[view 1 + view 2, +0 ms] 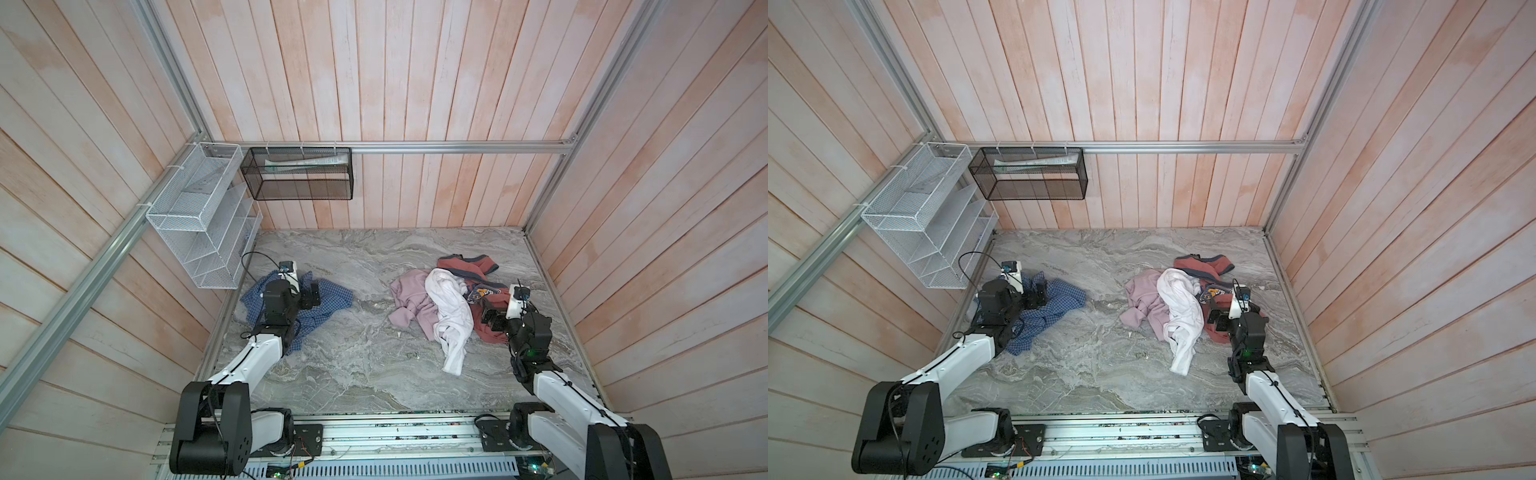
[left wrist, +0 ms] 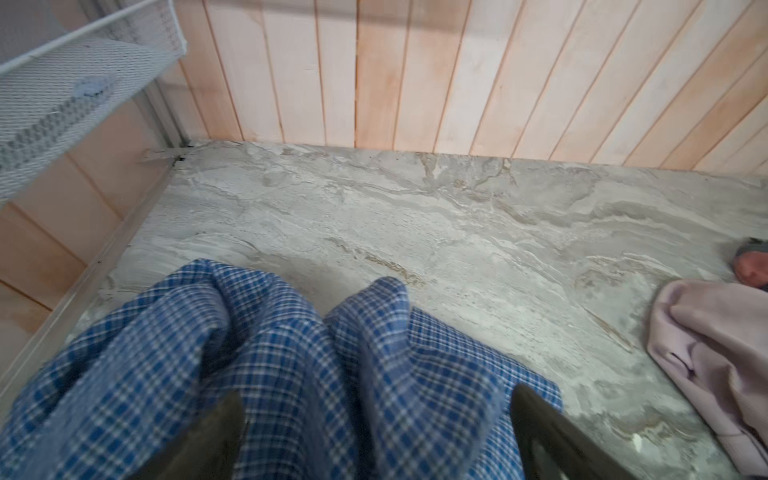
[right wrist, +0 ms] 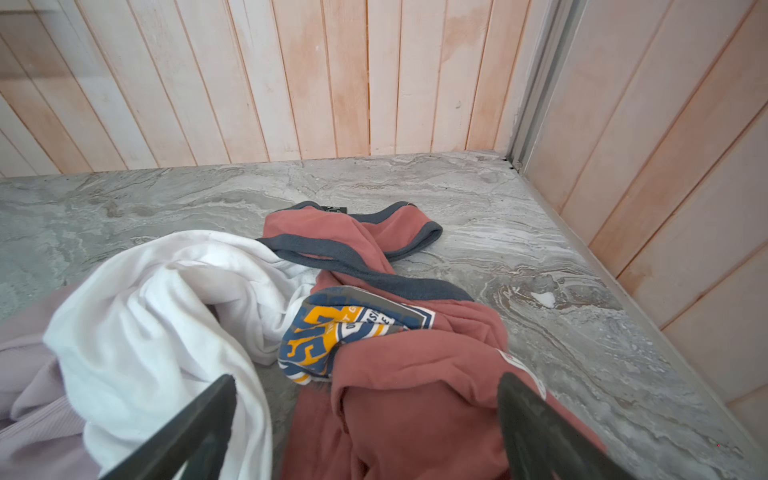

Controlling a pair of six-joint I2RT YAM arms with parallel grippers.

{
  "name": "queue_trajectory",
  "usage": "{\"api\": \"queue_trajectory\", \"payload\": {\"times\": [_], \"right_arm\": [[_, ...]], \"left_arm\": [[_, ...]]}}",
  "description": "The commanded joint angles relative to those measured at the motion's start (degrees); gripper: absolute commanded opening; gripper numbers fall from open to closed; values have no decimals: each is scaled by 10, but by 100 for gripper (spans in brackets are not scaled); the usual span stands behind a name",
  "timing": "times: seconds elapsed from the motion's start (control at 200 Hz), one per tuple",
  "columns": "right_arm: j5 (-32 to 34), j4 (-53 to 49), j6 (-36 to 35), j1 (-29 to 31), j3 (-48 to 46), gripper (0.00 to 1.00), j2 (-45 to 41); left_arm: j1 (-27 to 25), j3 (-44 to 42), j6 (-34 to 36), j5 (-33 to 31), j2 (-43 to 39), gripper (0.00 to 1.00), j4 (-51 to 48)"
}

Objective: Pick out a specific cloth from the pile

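Item 1: blue-and-white small-checked thin woven shirt [image 1: 330,299], crumpled on grey marble-pattern tabletop [image 1: 374,365], left side, well apart from pile. Left gripper [image 2: 376,395] over it, jaws wide apart, fabric bunched below, not clamped.
Item 2: pile of soft garments [image 1: 449,307], right of centre: rust-red garment w/ grey trim [image 3: 415,395], plain white garment [image 3: 166,324], pale pink-mauve garment [image 1: 409,297]. Right gripper [image 3: 365,379] over rust-red part, jaws wide apart, nothing held.

Four garments are lying on one table [image 1: 353,374]: one checked shirt [image 1: 332,297], one rust-red top [image 1: 451,262], one white top [image 1: 451,309], one mauve top [image 1: 409,291]. Two wall racks are hanging: white rack [image 1: 195,208], black rack [image 1: 299,183].
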Motion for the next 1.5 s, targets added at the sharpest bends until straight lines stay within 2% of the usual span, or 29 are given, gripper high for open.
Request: {"api": "queue_trajectory", "payload": {"times": [0.0, 0.06, 0.16, 0.205, 0.265, 0.305, 0.485, 0.59, 0.63, 0.68, 0.75, 0.785, 0.825, 0.91, 0.99, 1.085, 1.155, 1.226, 1.311, 1.496], "right_arm": [[31, 133, -19, -7, -10, 98, 48], [44, 175, -27, -8, -16, 98, 85], [55, 259, -29, -14, -24, 98, 150], [55, 274, -38, -16, -17, 98, 167], [45, 273, -29, -24, 0, 98, 189], [30, 280, -22, -30, 8, 98, 211], [22, 422, -22, -32, -6, 98, 318], [18, 345, -25, -33, 13, 98, 293], [17, 312, -23, -33, 26, 98, 289], [14, 314, -22, -33, 29, 98, 296], [14, 314, -21, -34, 29, 98, 295], [13, 310, -22, -34, 30, 98, 294], [13, 310, -21, -35, 30, 98, 294], [13, 312, -21, -34, 30, 98, 294], [13, 312, -21, -35, 31, 98, 295], [13, 311, -21, -35, 31, 98, 295], [13, 311, -20, -35, 30, 98, 295], [13, 310, -20, -35, 30, 98, 294], [12, 311, -20, -35, 31, 98, 294], [12, 310, -20, -35, 31, 98, 295]], "left_arm": [[22, -3, 25, 26, 9, 100, 122], [39, -16, 23, 23, 15, 100, 141], [63, -79, 13, 17, 26, 100, 266], [77, -91, 3, 19, 37, 100, 293], [92, -80, 3, 34, 38, 100, 269], [97, -82, 10, 32, 43, 100, 286], [120, -83, 16, 42, 50, 100, 298], [114, -99, -19, 64, 23, 100, 285], [95, -109, -13, 43, 13, 100, 287], [79, -115, -10, 16, 10, 100, 295], [69, -106, -10, 35, 13, 100, 270], [55, -105, 1, 22, 18, 100, 264], [38, -115, 10, -5, 30, 100, 288], [33, -135, 7, -22, 76, 100, 336], [32, -165, -4, -49, 127, 100, 440], [31, -173, -1, -47, 171, 100, 504], [30, -162, -3, -44, 153, 100, 448], [30, -169, -1, -47, 165, 100, 484], [29, -163, -1, -48, 156, 100, 455], [9, -169, 26, -48, 159, 100, 475]]}}
